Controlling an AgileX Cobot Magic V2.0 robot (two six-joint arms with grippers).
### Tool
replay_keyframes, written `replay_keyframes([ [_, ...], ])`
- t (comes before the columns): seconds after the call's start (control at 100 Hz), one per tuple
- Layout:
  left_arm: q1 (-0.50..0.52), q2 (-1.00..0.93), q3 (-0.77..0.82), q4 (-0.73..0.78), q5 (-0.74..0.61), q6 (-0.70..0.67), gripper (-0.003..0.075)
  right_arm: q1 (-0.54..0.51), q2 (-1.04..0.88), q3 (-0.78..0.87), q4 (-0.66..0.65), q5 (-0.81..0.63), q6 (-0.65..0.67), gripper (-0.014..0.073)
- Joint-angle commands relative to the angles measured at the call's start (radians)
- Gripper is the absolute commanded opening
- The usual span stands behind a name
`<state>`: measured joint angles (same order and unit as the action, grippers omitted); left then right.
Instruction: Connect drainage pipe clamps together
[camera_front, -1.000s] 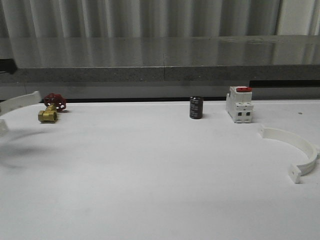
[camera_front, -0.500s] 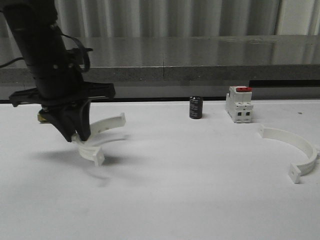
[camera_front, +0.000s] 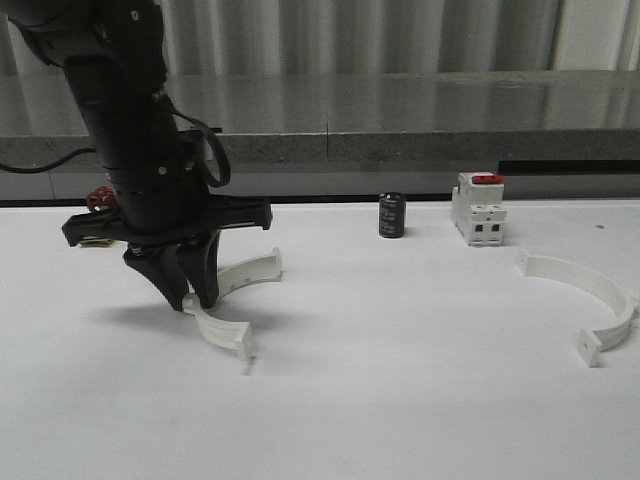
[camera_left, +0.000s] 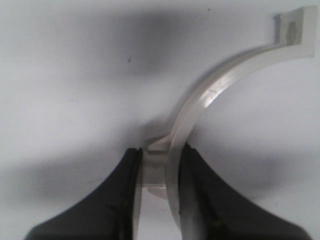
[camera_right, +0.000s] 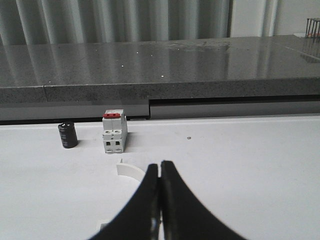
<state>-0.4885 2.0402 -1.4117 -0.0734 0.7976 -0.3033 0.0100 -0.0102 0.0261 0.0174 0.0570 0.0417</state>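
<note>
Gripping one light, stiff clamp half (camera_front: 228, 305) mid-arc, the left end effector (camera_front: 190, 296) likely risks slippage; the right end effector (camera_right: 160, 210) is closed, empty.

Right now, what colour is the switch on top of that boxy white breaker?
Red; the switch atop the boxy white plastic breaker shows best in the front view.

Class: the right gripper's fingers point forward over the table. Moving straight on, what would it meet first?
Probably the grey ledge or wall at the back, well ahead of the shut right gripper; the breaker stands nearer, off to one side. Depth is uncertain.
</note>
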Motion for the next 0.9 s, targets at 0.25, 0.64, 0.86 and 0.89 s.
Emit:
replay_keyframes([
  [0.25, -0.009, -0.039, -0.022, -0.016, 0.0, -0.013, 0.0453, -0.001, -0.013, -0.016, -0.002, -0.074, -0.008, -0.006],
  [0.64, -0.003, -0.172, -0.022, 0.005, 0.004, 0.054, 0.0659, -0.001, -0.013, -0.016, -0.002, -0.074, -0.008, -0.006],
  [0.86, 0.069, -0.352, -0.009, 0.057, 0.004, 0.116, 0.0659, -0.001, -0.013, -0.016, -0.002, -0.072, -0.008, -0.006],
  [0.89, 0.085, -0.376, 0.001, 0.057, 0.002, 0.13, 0.0659, -0.001, -0.013, -0.016, -0.002, -0.072, -0.008, -0.006],
])
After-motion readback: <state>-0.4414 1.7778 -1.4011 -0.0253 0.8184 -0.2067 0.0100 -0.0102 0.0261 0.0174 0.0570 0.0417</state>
